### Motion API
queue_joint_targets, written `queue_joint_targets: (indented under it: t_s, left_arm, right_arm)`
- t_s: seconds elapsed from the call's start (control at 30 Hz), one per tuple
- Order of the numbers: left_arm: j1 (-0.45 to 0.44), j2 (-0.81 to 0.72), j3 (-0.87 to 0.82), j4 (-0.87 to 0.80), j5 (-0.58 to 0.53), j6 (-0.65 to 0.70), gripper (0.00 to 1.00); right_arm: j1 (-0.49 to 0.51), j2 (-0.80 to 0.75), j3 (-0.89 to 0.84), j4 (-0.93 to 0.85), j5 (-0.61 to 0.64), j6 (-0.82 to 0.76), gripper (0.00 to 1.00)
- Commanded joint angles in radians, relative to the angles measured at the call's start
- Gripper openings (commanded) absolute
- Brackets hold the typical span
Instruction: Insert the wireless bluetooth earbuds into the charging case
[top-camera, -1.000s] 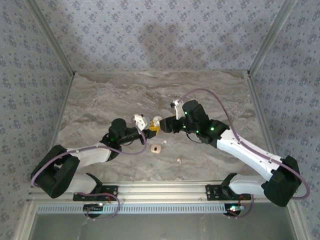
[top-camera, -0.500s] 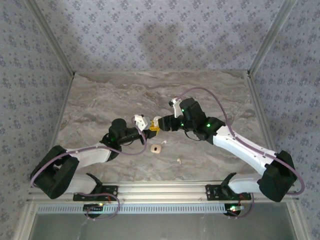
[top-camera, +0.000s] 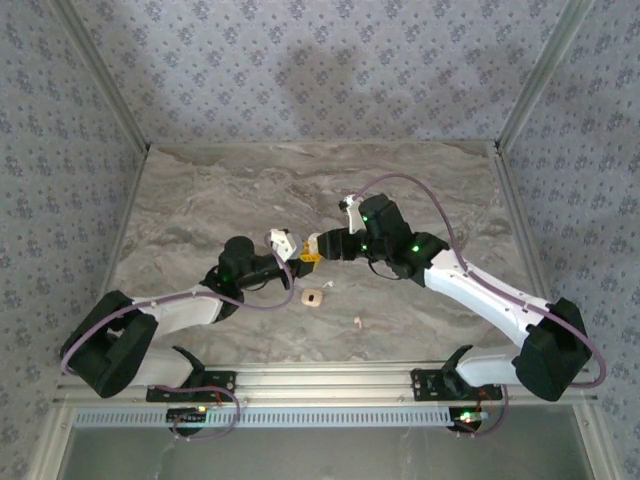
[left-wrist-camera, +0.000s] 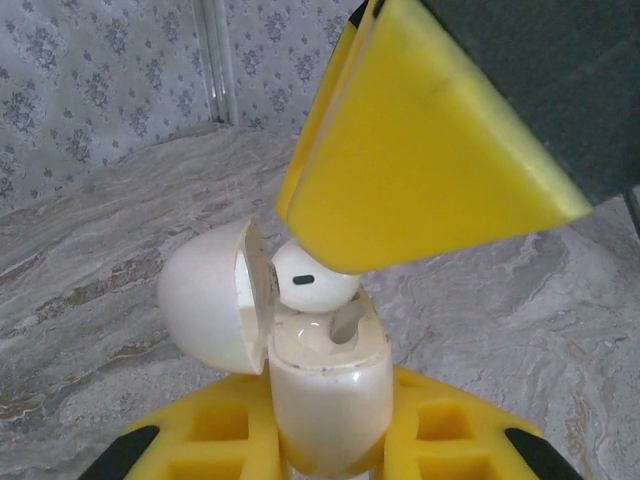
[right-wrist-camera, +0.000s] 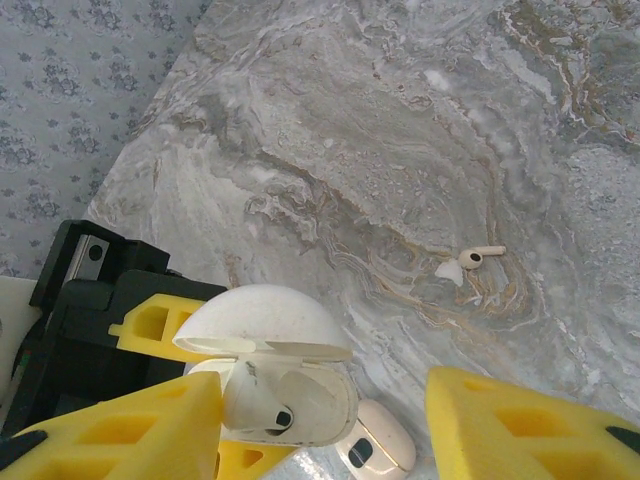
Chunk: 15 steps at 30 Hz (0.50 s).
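My left gripper (left-wrist-camera: 330, 445) is shut on the lower body of the white charging case (left-wrist-camera: 328, 385), which it holds upright with the lid (left-wrist-camera: 205, 295) swung open to the left. One whitish earbud (left-wrist-camera: 315, 278) sits at the case's mouth, stem down in a slot, with a yellow finger (left-wrist-camera: 430, 150) of the right gripper resting on top of it. In the right wrist view the same earbud (right-wrist-camera: 255, 400) lies in the case (right-wrist-camera: 300, 385) beside the left finger, and my right gripper (right-wrist-camera: 325, 400) is about half open. A second earbud (right-wrist-camera: 478, 256) lies on the marble.
From above, the left gripper (top-camera: 288, 258) and right gripper (top-camera: 312, 250) meet mid-table. A beige round puck (top-camera: 313, 296) lies just in front of them, with a tiny white piece (top-camera: 330, 287) beside it and a loose earbud (top-camera: 357, 321) nearer the front edge. The same puck (right-wrist-camera: 375, 455) lies in front of the case.
The right arm has reached a little further left, bringing its gripper over the case. The left arm and the case have hardly moved.
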Motion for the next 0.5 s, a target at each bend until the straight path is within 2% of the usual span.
queue_joint_targets:
  t_s: [0.0,0.27,0.47]
  left_arm:
    - [-0.007,-0.024,0.030,0.027,0.018,0.011,0.10]
    - [-0.008,-0.029,0.032,0.026,0.018,0.013,0.10]
    - [-0.008,-0.036,0.030,0.020,0.009,0.020,0.10]
  right_arm:
    - [-0.017,0.013,0.024,-0.031,0.021,0.023,0.55]
    - [-0.015,0.022,0.037,-0.044,0.025,0.051,0.53]
    - [0.008,0.025,0.058,-0.112,0.106,0.100,0.51]
